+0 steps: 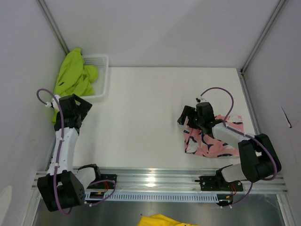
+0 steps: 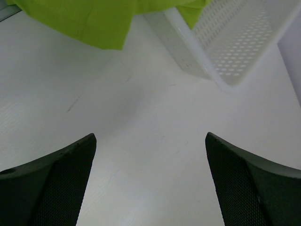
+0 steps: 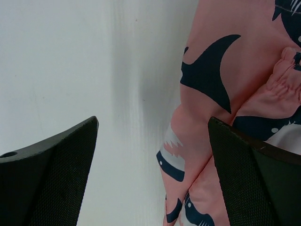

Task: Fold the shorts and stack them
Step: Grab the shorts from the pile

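1. Nearest the lens: the rail (image 1: 155, 181) with both arm bases bolted to it. A yellow scrap (image 1: 162, 220) sits below it; I can't tell what it is.
2. Far left: left gripper (image 2: 150, 139) is spread wide with nothing between the fingers. It hovers over bare table (image 1: 141, 108), just short of the basket (image 1: 104, 70).
3. Lime green shorts (image 1: 73, 75) are bunched in the basket and spill over its left rim. I read them as untouched and unfolded.
4. Right side: right gripper (image 3: 153, 125) is also wide and empty, sitting over the left edge of the pink shorts (image 1: 214, 143).
5. The pink shorts lie rumpled on the table under the right arm, with the waistband gathered and layers overlapping. It's no clean fold as far as I can see.
6. My read is that we're in the fold of the pink pair and stacking hasn't begun.
7. Next move, I reckon: drop the right gripper onto that near edge, pinch the fabric and flatten it. The left should then pull the green pair out of the basket. Risk: the green pair snags on the rim.
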You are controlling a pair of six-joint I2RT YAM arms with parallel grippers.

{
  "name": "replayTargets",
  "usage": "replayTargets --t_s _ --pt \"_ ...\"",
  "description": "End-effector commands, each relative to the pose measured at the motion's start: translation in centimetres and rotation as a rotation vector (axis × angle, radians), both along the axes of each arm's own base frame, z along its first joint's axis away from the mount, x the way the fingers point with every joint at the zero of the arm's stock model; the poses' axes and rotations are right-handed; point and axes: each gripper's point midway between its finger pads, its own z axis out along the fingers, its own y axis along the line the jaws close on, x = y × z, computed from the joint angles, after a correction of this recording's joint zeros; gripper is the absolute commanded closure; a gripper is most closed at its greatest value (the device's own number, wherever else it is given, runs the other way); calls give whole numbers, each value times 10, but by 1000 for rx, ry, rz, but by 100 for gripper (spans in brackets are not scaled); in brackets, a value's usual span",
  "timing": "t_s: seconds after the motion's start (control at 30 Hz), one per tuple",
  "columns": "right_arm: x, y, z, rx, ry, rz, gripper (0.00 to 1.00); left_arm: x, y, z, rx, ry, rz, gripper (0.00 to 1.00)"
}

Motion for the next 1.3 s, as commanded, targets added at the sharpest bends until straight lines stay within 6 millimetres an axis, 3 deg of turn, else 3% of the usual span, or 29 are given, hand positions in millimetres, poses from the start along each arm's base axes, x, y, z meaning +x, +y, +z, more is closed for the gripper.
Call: replayTargets --t_s 0.0,0.17,0.27,0.4,0.5,0.73,0.93,1.0,1.07,1.13,1.17,1.23,1.27 --pt "17 -4 5 -6 -10 -20 1 6 21 3 -44 -48 100 1" --pt "5 -29 -28 -69 145 -74 1 12 42 -15 -139 -35 193 1" --pt "6 -45 -31 -123 173 -129 0 13 53 -11 -156 -45 240 1" --pt "8 -49 -17 -113 112 -151 0 12 69 6 -122 -99 296 1" --pt "10 -36 5 -34 32 -102 0 13 79 17 -111 -129 324 1" --pt "2 -11 59 83 -217 3 0 18 105 12 -144 -187 431 1" --pt "-3 -16 68 80 -284 -17 1 31 119 -13 -183 -161 500 1" --pt "-4 -16 67 79 -283 -18 0 40 123 -15 -194 -182 505 1" --pt "-2 -18 63 71 -269 -26 0 50 123 -29 -233 -166 487 1" --pt "-1 -18 63 69 -268 -27 1 60 126 -27 -253 -147 483 1" --pt "-1 -18 63 69 -270 -27 0 60 126 -42 -266 -93 491 1" --pt "-1 -18 61 67 -266 -28 0 70 132 -38 -253 -90 483 2" --pt "0 -18 62 66 -269 -31 0 71 135 -50 -250 -55 492 4"
